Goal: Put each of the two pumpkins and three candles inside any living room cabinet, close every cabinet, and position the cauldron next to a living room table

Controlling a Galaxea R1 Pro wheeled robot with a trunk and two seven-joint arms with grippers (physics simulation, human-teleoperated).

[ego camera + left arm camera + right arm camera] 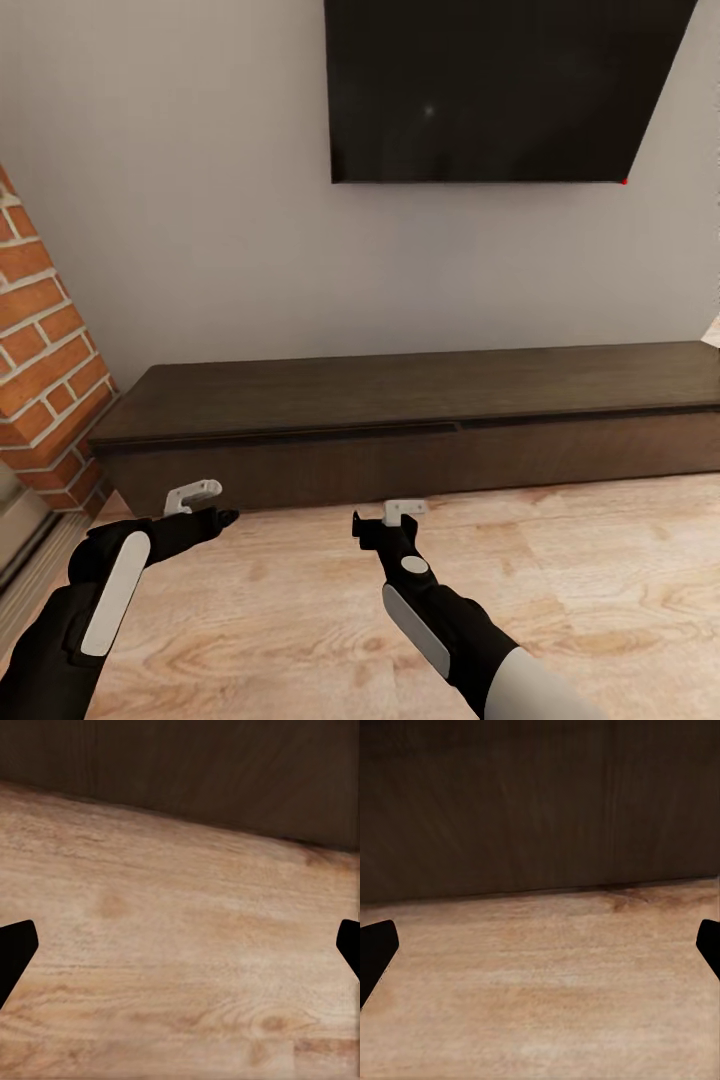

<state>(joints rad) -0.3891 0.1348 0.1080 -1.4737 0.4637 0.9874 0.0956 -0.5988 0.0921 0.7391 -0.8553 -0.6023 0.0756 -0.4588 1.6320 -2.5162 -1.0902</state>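
— Where is the cabinet [420, 425]?
— Against the grey wall, under the black TV [500, 85]. It is long and low, lying left to right, dark brown wood, with its flat fronts shut.
— And the hands?
— The left gripper [180, 952] and right gripper [540, 952] are spread wide and empty above the light wood floor [300, 620].
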